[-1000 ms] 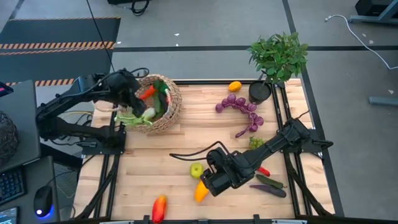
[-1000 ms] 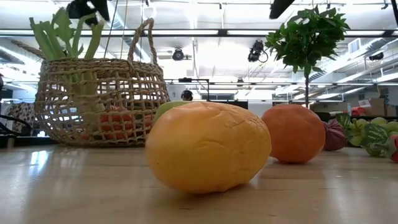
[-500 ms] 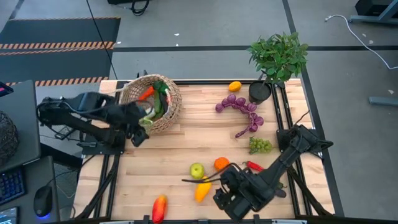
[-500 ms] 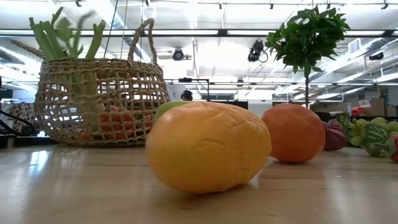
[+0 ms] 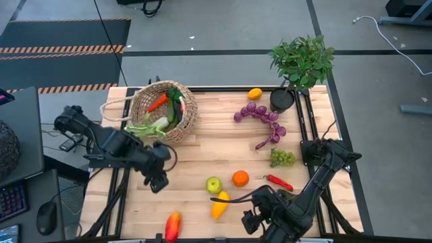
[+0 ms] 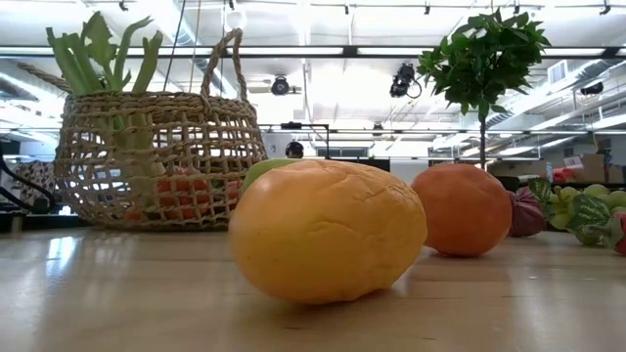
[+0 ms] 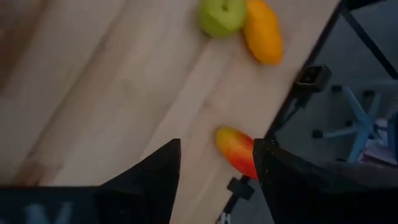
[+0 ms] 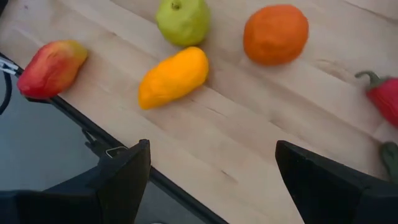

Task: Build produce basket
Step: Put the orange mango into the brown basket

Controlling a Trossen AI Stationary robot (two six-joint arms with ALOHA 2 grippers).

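Observation:
The tan wicker basket [image 5: 166,111] [image 6: 156,161] stands at the table's far left, holding a carrot [image 5: 159,101] and a leek [image 5: 150,125] whose leaves [image 6: 98,54] stick out over the rim. My left gripper [image 5: 156,181] [image 7: 217,168] is open and hovers nearer than the basket, above bare wood. A red-yellow fruit [image 7: 237,150] [image 5: 173,226] shows beyond its fingers. My right gripper [image 5: 253,219] [image 8: 211,174] is open at the near edge, looking at the yellow pepper [image 8: 174,76] [image 5: 219,204], green apple [image 8: 183,22] and orange [image 8: 275,34].
A red chili [image 5: 278,182], green grapes [image 5: 283,157], a string of purple onions [image 5: 260,115] and a lemon [image 5: 254,94] lie on the right half. The potted plant [image 5: 300,64] stands at the far right corner. Bare wood [image 5: 202,145] lies between the basket and the fruit.
My left gripper has left the basket and swung toward the near edge and the right, out over the open table. The leek stays in the basket. My right gripper has drawn back toward the near edge, uncovering the orange and the chili.

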